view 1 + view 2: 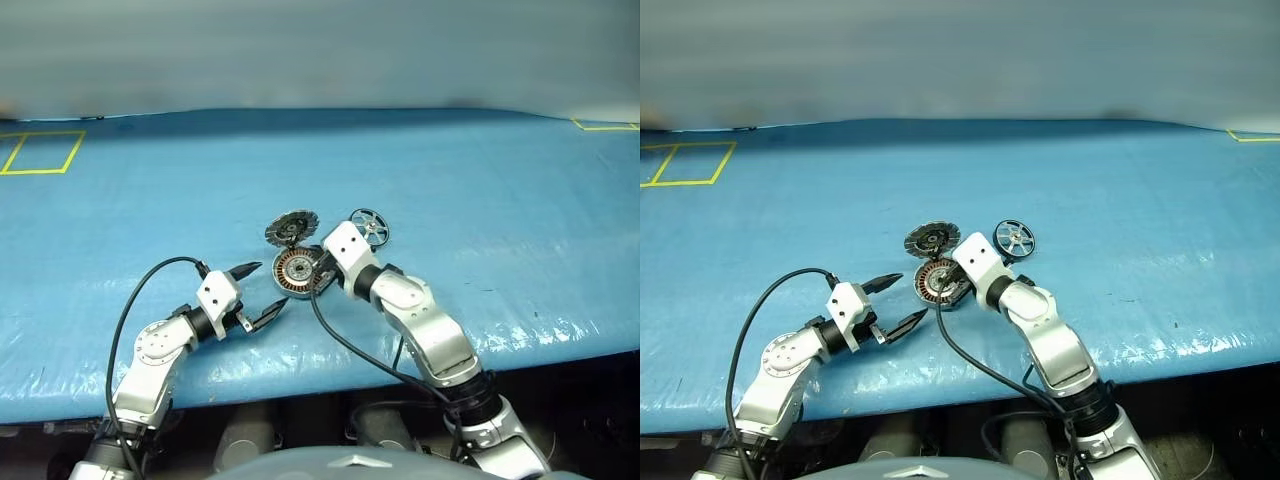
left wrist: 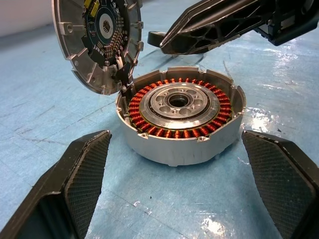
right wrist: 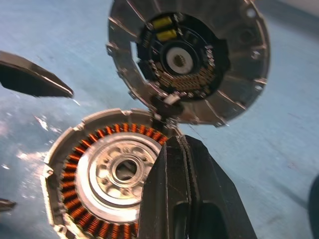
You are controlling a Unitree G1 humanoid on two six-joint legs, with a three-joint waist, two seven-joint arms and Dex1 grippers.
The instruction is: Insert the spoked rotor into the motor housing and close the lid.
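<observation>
While the lid (image 1: 291,228) stands swung open, hinged at the far rim of the motor housing (image 1: 297,270), the housing itself sits at the centre of the frame on the blue-covered counter (image 1: 480,190) with nothing in it: the ring of copper windings and the silver hub lie bare. The spoked rotor (image 1: 369,225) rests flat on the counter just right of the lid and above the right arm, apart from the housing and untouched.

The right tool (image 1: 323,281) has its two black fingers pressed together, empty, with the tips at the housing's right rim; whether they touch the metal cannot be told. The left tool (image 1: 262,293) hangs at the lower left of the housing, jaws spread wide and holding nothing, one finger to each side of the casing in its wrist view.

By my reading the insertion step has not begun; the open lid merely clears the way. The next move calls for the right tool to open, reach up and right to the rotor, take it by the rim or a spoke, and set it level and centred over the hub, while the left tool could steady the housing.
</observation>
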